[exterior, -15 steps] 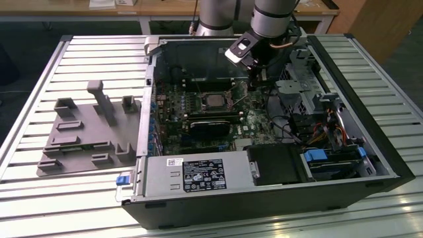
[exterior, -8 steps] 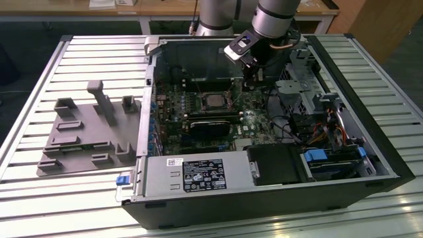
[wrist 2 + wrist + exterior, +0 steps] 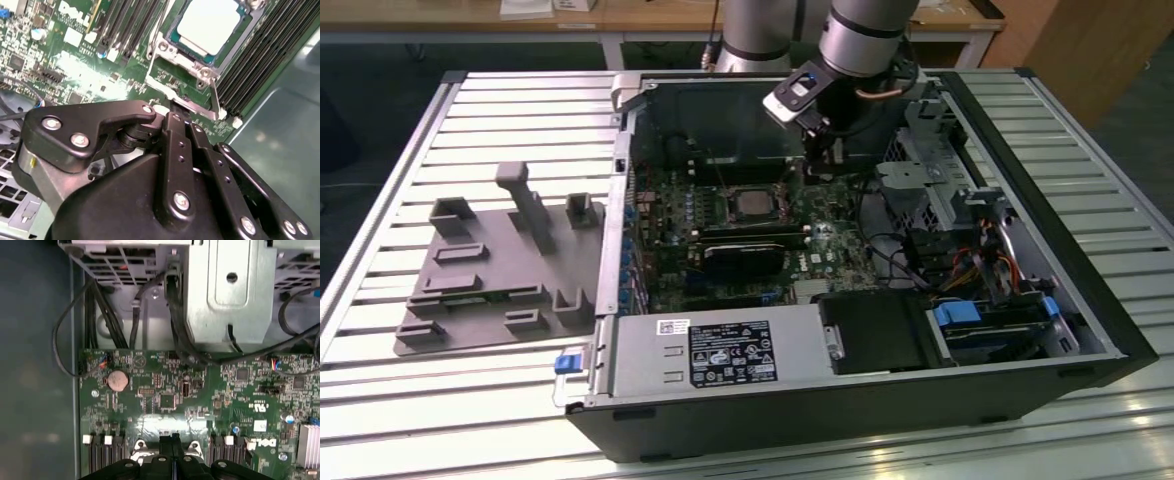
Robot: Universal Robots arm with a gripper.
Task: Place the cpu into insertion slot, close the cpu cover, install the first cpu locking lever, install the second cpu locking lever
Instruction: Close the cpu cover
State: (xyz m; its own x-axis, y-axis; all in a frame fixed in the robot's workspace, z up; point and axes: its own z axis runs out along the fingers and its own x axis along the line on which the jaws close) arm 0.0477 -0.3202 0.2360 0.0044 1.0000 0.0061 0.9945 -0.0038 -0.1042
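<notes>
The cpu (image 3: pixel 212 25) lies flat in the insertion slot (image 3: pixel 726 204) on the green board, its pale metal face up; in the exterior view the cpu (image 3: pixel 750 203) sits mid-board. The silvery cpu cover (image 3: pixel 186 59) stands raised open beside it. A thin silvery lever rod (image 3: pixel 215 97) runs along the socket's edge. My gripper (image 3: pixel 175 111) is shut, its tips down at the metal bar beside that edge, nothing visibly between the fingers. In the exterior view the gripper (image 3: pixel 817 170) hangs just to the right of the socket. The first wrist view has the gripper (image 3: pixel 175 436) close above the board.
The open computer case (image 3: pixel 1107 330) lies on a slatted table. A metal drive cage (image 3: pixel 927 170) and cables stand to the exterior view's right of the gripper. A black card (image 3: pixel 740 258) lies nearer than the socket. A grey fixture plate (image 3: pixel 494 270) is on the left.
</notes>
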